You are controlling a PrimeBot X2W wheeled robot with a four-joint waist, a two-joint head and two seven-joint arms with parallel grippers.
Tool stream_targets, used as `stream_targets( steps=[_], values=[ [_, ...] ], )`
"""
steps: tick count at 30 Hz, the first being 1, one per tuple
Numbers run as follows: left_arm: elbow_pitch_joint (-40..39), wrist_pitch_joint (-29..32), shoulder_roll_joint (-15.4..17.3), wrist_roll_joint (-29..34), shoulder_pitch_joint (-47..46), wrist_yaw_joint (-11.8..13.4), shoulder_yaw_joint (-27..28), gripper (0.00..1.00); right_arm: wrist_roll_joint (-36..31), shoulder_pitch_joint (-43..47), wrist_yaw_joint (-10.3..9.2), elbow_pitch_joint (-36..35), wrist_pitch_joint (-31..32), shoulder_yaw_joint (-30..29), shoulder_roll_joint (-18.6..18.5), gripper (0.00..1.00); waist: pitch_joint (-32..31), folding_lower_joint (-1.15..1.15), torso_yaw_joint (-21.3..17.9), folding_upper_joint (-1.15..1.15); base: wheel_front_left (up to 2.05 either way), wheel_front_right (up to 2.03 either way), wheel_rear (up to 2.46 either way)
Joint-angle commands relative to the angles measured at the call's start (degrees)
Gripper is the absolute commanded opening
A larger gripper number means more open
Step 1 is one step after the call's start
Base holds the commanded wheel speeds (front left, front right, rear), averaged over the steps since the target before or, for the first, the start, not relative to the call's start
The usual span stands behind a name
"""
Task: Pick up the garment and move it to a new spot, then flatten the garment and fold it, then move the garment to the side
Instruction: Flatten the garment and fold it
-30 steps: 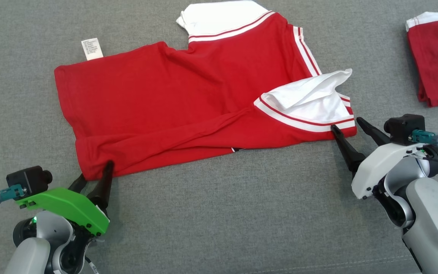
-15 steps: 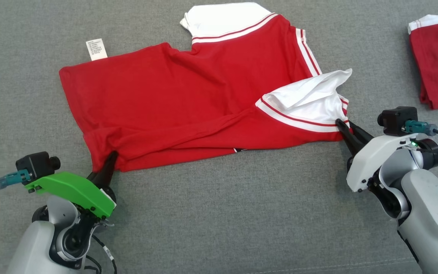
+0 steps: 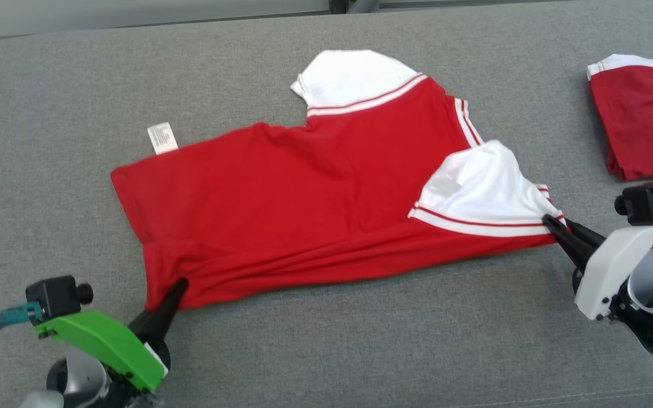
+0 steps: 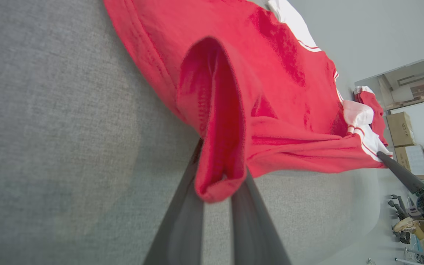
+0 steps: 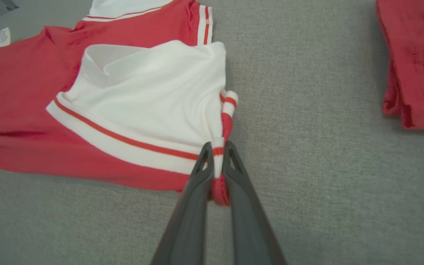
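The garment (image 3: 304, 198) is a red shirt with white sleeves and striped trim, spread across the grey cushion. My left gripper (image 3: 179, 285) is shut on its near-left hem corner; in the left wrist view the red hem (image 4: 219, 154) is bunched between the two dark fingers. My right gripper (image 3: 550, 222) is shut on the near-right edge by the white sleeve (image 3: 485, 187); the right wrist view has the striped trim (image 5: 217, 162) pinched between the fingers. The near edge is stretched between the two grippers and lifted slightly off the cushion.
A second red garment (image 3: 638, 119) with white trim lies folded at the far right, also seen as a red stack (image 5: 414, 62) in the right wrist view. A white care label (image 3: 162, 137) sticks out at the shirt's far left. The grey cushion (image 3: 332, 340) extends in front.
Both grippers have shut on the shirt's near corners and pulled its near edge taut. The white sleeve is still puffed up. The head camera has tilted, so the whole scene sits lower.
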Motion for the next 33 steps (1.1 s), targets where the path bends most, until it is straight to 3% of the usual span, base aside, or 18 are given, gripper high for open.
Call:
stream_targets(
  steps=[1,6,14,15,16,17,18,19,20,27,33],
  values=[
    [-2.6,1.0,0.8,-1.1,3.0,0.6,0.1,0.00,1.2,2.7,-0.13,-1.9,1.9,-1.0,-1.6,0.00,-1.3,0.00,-0.2,0.04,0.00,0.00,0.00],
    [-8.4,2.6,1.3,-1.9,9.5,2.2,-0.8,0.00,2.8,7.8,-0.13,-6.6,5.6,-3.2,-3.6,0.00,-1.5,0.00,-0.5,0.04,0.00,0.00,0.00],
    [-10.6,1.5,-1.1,-1.9,16.0,3.4,-2.9,0.00,-0.3,13.8,-0.12,-7.6,8.3,-5.8,-1.8,0.00,-0.5,0.00,-0.1,0.04,0.00,0.00,0.00],
    [-10.6,1.1,-1.3,-1.7,16.2,3.7,-2.8,0.17,-0.8,14.2,-0.12,-7.4,8.6,-5.8,-1.7,0.00,-0.4,0.00,0.1,0.04,0.00,0.00,0.00],
    [-10.7,0.8,-1.5,-1.6,16.3,3.8,-2.6,0.47,-1.2,14.5,-0.12,-7.2,8.7,-6.0,-1.4,0.00,-0.4,0.00,0.2,0.04,0.00,0.00,0.00],
    [-10.7,0.3,-1.6,-1.6,16.5,4.0,-2.3,1.00,-1.8,14.7,-0.12,-6.9,8.8,-6.3,-1.3,0.09,-0.4,0.00,0.3,0.04,0.00,0.00,0.00],
    [-10.8,0.1,-1.7,-1.6,16.6,4.2,-2.1,1.00,-2.3,14.9,-0.12,-6.6,8.9,-6.6,-1.2,0.41,-0.5,0.00,0.4,0.04,0.00,0.00,0.00],
    [-11.0,-0.2,-1.7,-1.7,16.8,4.3,-1.9,1.00,-2.8,15.0,-0.12,-6.5,9.0,-6.7,-1.0,0.79,-0.6,0.00,0.4,0.04,0.00,0.00,0.00],
    [-11.2,-0.3,-1.7,-1.8,17.0,4.4,-1.6,1.00,-3.2,15.2,-0.12,-6.3,9.2,-6.8,-0.9,1.00,-0.7,0.00,0.5,0.04,0.00,0.00,0.00],
    [-11.7,-3.9,-2.0,-1.7,17.2,6.7,2.3,1.00,-7.4,14.1,-0.12,-6.0,6.0,-9.8,-0.6,1.00,-1.8,0.00,0.5,0.04,0.00,0.00,0.00],
    [-11.7,-8.0,-0.3,4.2,13.9,7.1,2.8,1.00,-10.1,10.2,-0.12,-7.6,3.4,-10.8,0.4,1.00,-1.1,0.00,0.9,0.04,0.00,0.00,0.00]
  ],
)
